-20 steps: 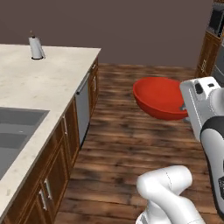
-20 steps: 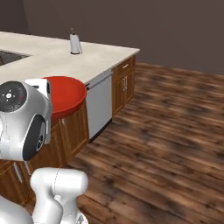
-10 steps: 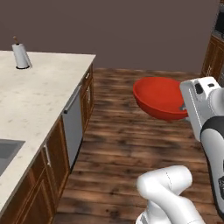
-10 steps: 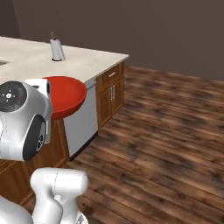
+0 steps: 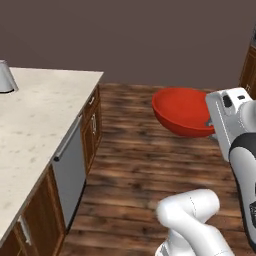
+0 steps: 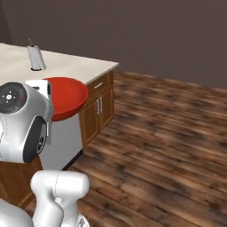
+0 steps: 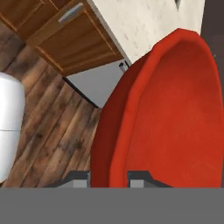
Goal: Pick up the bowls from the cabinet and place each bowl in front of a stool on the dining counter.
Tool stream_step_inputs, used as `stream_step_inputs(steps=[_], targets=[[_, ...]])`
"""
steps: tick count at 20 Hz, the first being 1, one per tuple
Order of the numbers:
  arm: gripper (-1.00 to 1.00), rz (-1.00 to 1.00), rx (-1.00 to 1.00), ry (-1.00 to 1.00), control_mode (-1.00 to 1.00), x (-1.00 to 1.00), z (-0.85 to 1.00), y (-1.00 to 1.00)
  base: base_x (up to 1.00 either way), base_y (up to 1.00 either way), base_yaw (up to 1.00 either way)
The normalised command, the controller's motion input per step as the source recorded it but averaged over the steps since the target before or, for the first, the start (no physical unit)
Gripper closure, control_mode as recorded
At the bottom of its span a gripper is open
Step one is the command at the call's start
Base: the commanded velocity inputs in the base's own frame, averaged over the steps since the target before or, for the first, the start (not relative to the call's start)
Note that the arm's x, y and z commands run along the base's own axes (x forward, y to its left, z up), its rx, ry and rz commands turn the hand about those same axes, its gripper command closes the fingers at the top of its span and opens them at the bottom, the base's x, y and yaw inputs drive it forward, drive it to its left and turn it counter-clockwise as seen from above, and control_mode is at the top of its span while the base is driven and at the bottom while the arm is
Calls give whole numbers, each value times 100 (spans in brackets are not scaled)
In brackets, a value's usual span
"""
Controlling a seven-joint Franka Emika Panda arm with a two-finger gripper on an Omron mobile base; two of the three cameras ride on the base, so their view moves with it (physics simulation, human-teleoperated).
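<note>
beige speckled stone counter (image 5: 35,130) over wooden drawers, paper towel roll (image 6: 35,58) standing upright on it, wood-plank floor (image 6: 168,133)

From my base views, the robot's own arm hides the gripper fingers and the near rim of the red bowl (image 5: 182,111). A paper towel roll at the counter's (image 5: 35,130) far edge is cropped in the left view.

You see the red bowl (image 5: 182,111) with a smooth, faintly glossy skin, perhaps glazed ceramic. The counter top (image 5: 35,130) is matt speckled stone, the cabinet fronts (image 6: 99,106) warm wood, the floor (image 6: 168,133) grained dark planks.
</note>
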Motion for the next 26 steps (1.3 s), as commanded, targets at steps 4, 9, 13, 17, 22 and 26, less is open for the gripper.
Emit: stream_step_inputs(steps=[4,9,13,17,22,26], targets=[[100,0,0,0,100,0,0,0,100,-45,0],[100,0,0,0,100,0,0,0,100,-36,0],[100,0,0,0,100,0,0,0,100,-31,0],[100,0,0,0,100,0,0,0,100,-31,0],[100,0,0,0,100,0,0,0,100,-31,0],[100,0,0,0,100,0,0,0,100,-33,0]])
